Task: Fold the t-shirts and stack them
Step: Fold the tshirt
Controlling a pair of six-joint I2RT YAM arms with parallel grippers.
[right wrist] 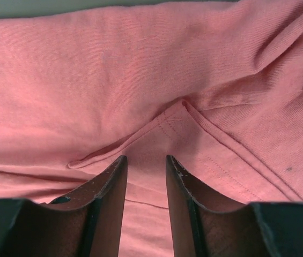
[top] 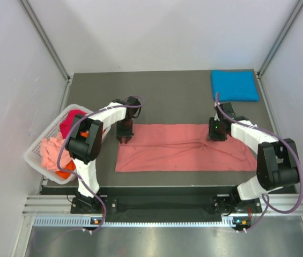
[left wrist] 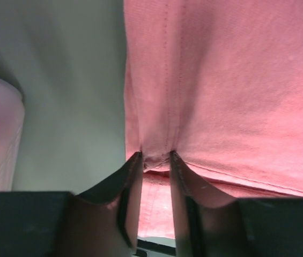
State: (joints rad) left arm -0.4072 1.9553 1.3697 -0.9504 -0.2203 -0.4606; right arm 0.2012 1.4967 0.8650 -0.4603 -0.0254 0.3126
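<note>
Two black grippers are down on one salmon-pink cotton t-shirt (top: 186,149), which lies flat as a long strip on the dark grey tabletop (top: 167,96), just right of the white slatted plastic basket (top: 32,155); its short end nearest the basket is close to the rim, not touching.

L gripper (top: 124,138) sits about midway along the shirt's short end on the basket side; wrist cam shows its fingers (left wrist: 132,179) nearly together w/ a stitched hem ridge bunched between the tips, creases running into the gap; reads as a pinch on the cloth edge.

R gripper (top: 217,136) is on the shirt, short of its far edge, well away from the basket, approx. two-thirds along the strip; fingers (right wrist: 111,184) are part-way apart, tips resting on the fabric beside a sleeve seam; cloth between them is flat, nothing held.

Inside the basket: crumpled magenta tee (top: 72,119) at the far end, pale pink tee (top: 49,150) in the middle, bright orange tee (top: 65,172) at the near end.

Bright blue folded tee (top: 235,84) lies at the table corner farthest from the basket, apart from the pink strip.
</note>
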